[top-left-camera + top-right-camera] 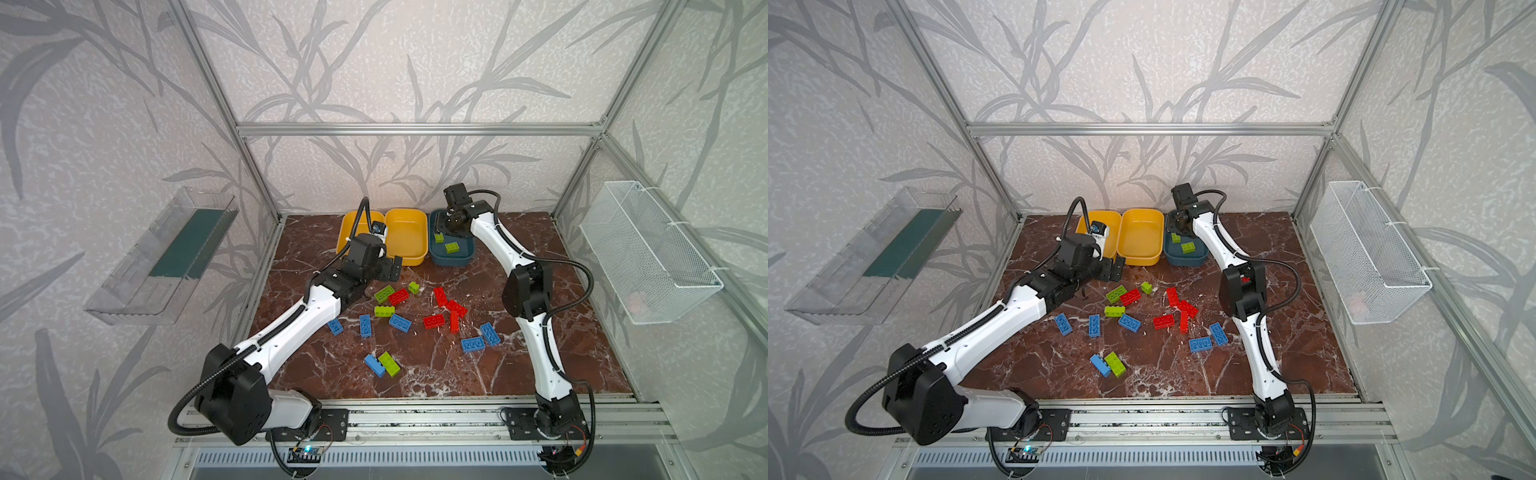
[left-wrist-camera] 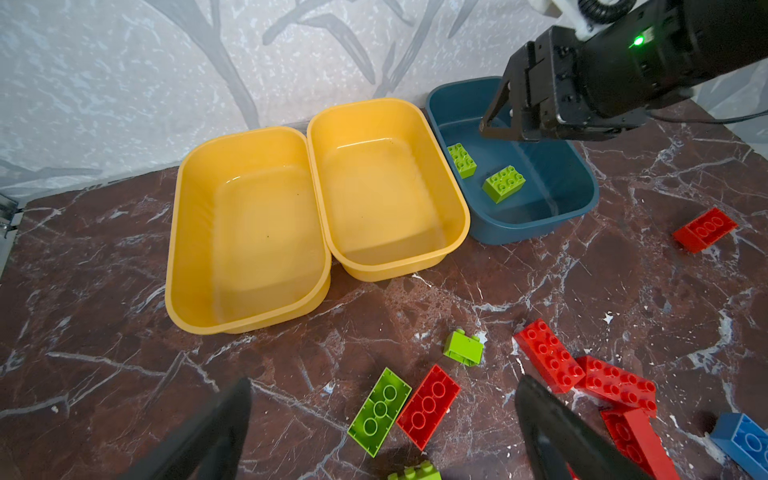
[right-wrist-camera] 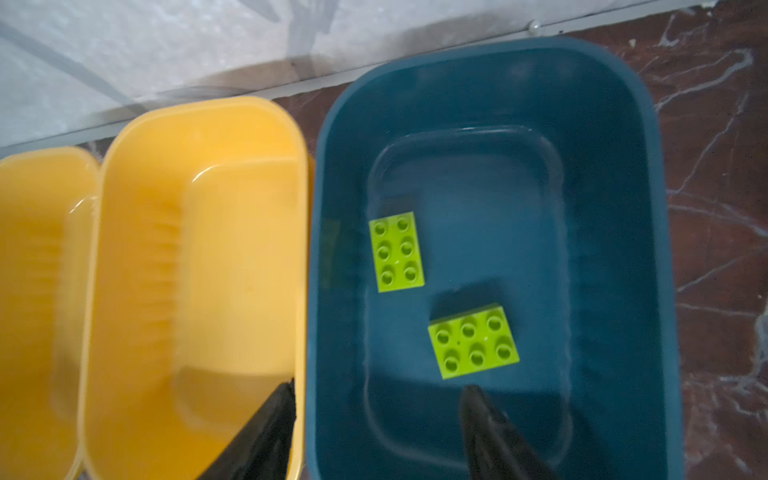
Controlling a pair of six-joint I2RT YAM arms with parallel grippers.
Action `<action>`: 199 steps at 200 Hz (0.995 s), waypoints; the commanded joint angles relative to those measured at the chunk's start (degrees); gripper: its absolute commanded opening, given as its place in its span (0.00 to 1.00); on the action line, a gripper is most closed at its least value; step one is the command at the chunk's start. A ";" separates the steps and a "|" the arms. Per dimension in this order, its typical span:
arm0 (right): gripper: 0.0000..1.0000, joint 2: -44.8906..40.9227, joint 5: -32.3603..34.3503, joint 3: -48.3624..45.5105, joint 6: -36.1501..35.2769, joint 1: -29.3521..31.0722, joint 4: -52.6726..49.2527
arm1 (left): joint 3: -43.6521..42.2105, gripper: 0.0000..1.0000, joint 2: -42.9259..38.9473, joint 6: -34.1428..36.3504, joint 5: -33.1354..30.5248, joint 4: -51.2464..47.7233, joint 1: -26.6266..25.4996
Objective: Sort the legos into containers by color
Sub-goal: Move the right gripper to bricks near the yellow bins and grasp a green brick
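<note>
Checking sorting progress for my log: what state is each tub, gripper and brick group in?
Teal tub: holds two green bricks.
Middle yellow tub: empty.
Outer yellow tub: empty.
Right gripper: open, empty, above teal tub.
Left gripper: open, empty.
Loose bricks: unsorted on the table.

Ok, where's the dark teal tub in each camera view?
In a top view: dark teal tub, back of the table, rightmost in the row.
In a top view: tub likewise rightmost at the back.
Left wrist: tub ends the row, beside the yellow tubs.
Right wrist: tub fills most of the picture.
Shared landmark: two lime green bricks inside it.
</note>
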 commanded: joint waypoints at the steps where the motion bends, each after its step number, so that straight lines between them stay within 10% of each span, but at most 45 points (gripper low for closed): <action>1: 0.64 -8.55 -0.78 -7.46 -1.91 2.96 -1.49 | -1.82 0.99 -2.55 0.02 0.61 2.48 0.36; 91: 0.64 -25.34 -2.56 -38.58 2.33 11.44 10.33 | -8.21 0.99 -11.40 -1.52 0.34 -0.10 0.41; 199: 0.60 -16.30 -3.39 -35.23 -1.74 17.11 8.25 | -15.85 0.99 -21.29 -7.76 -2.90 -2.87 0.44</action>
